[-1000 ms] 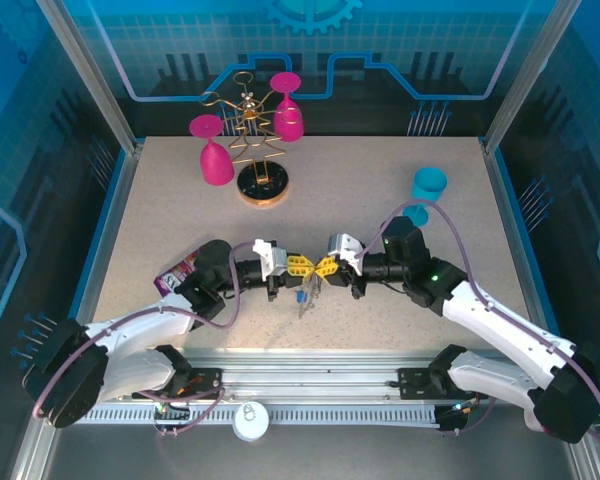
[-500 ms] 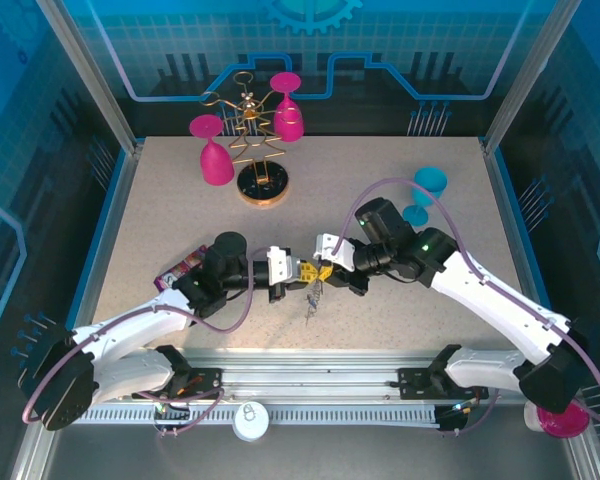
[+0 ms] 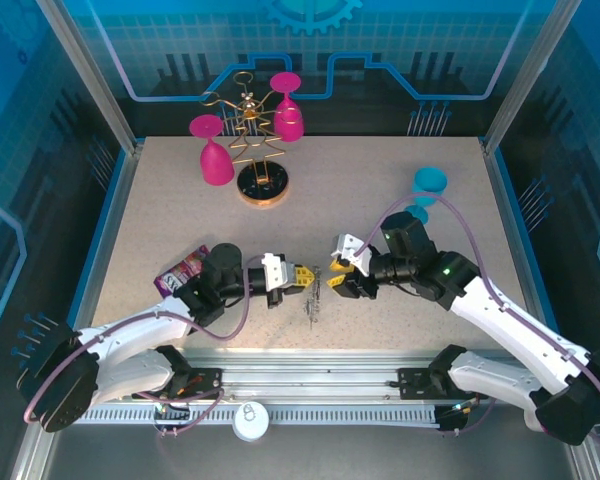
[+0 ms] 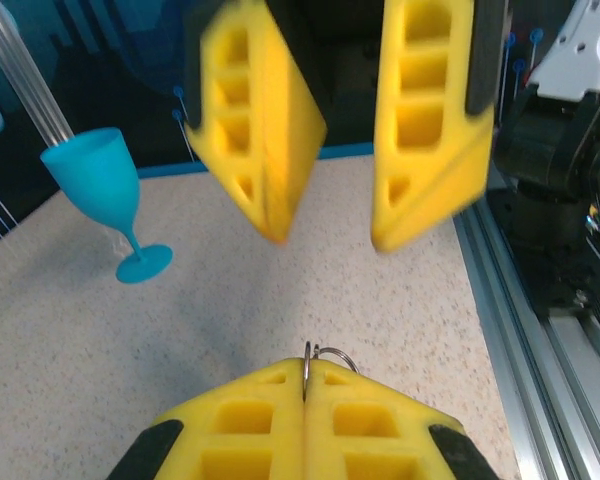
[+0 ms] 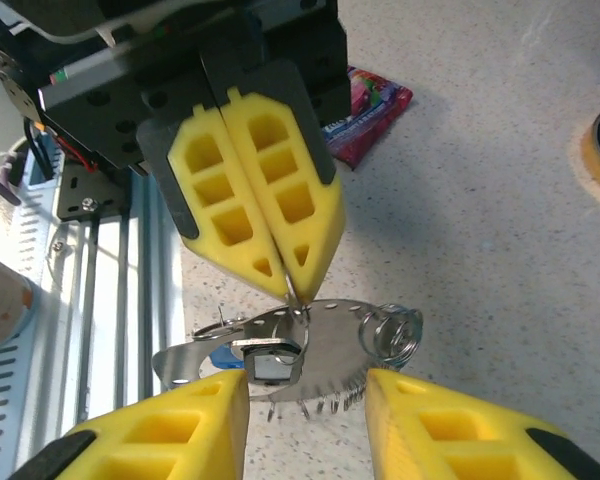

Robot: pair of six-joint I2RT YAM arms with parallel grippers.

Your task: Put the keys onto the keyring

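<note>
Right wrist view: the left claw is seen pressed together, with the thin wire of the keyring pinched at its tips. The right claw is spread, with nothing held between its fingers, and is set just beside the bunch. The keys are seen hanging under the left claw, above the desk, near the middle of its near edge. A blue head is glimpsed behind the toothed silver blade. At least one key is judged to be threaded already. Whether both are on the ring cannot be told, so a check, and perhaps one more threading, is left.
</note>
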